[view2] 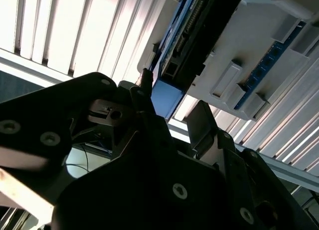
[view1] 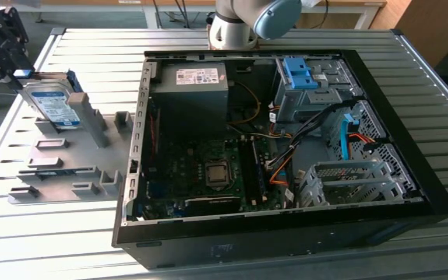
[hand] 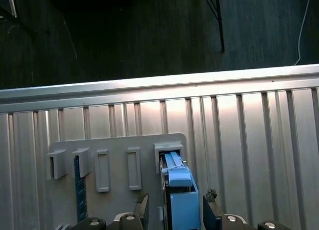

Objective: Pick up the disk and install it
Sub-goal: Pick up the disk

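**Fingers astride the disk, out beside the computer case**

The slatted metal table [view1: 410, 70] carries everything. On it the open computer case [view1: 286, 245] takes up the most room. Inside the case, the grey power-supply box [view1: 193, 99] sits at its far end, with a grey bay topped by a blue bracket [view1: 300, 73] alongside and an empty grey cage [view1: 349, 181] nearer the front wall.

Outside the case, on the exterior view's left, lies a grey fixture plate [view1: 91, 157] with raised blocks and slots. One tall grey post [view1: 93, 119] rises between the case wall and the disk.

The disk [view1: 53, 105] stands in a slot at the plate's far end, well apart from the case. My gripper [view1: 18, 70] is at its upper end. In the first wrist view my fingers [hand: 143, 205] are spread to either side of the blue carrier, close to it, with slim gaps showing.

The disk stands on end, its long axis near upright, and its labelled face shows in the exterior view.
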You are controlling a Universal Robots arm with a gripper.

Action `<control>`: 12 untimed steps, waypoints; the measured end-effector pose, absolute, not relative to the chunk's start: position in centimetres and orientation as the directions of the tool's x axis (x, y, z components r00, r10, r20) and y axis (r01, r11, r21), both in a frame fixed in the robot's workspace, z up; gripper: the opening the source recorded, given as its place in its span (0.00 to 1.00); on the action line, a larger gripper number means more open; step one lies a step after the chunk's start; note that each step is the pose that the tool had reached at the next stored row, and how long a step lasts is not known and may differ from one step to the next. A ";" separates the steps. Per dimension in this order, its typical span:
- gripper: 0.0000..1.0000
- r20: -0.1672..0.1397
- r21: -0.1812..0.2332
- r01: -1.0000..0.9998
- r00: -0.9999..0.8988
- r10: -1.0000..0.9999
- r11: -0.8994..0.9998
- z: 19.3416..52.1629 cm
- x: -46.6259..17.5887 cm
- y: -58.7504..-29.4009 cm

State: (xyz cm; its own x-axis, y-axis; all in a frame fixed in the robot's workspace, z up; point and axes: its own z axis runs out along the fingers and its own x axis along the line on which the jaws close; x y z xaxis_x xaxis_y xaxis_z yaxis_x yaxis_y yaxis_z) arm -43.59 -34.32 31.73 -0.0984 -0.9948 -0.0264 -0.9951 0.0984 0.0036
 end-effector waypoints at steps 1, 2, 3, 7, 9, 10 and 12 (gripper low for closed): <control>0.55 -0.027 0.004 -0.996 -0.093 -0.995 0.093 31.6 -43.6 -34.3; 0.55 -0.027 0.004 -0.996 -0.091 -0.995 0.091 31.5 -43.6 -34.3; 0.55 -0.027 0.004 -0.996 -0.091 -0.996 0.090 31.4 -43.6 -34.3; 0.55 -0.027 0.004 -0.996 -0.091 -0.996 0.090 30.9 -43.6 -34.2; 0.55 -0.027 0.004 -0.996 -0.091 -0.996 0.090 30.9 -43.6 -34.2; 0.53 -0.027 0.004 -0.996 -0.091 -0.996 0.090 30.9 -43.6 -34.2; 0.47 -0.027 0.004 -0.996 -0.091 -0.996 0.090 30.9 -43.6 -34.2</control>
State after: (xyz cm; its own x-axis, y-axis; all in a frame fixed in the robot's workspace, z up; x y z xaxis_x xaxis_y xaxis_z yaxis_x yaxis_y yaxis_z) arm -43.58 -34.22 30.86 -0.0905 -0.9955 -0.0274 -0.9959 0.0904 0.0038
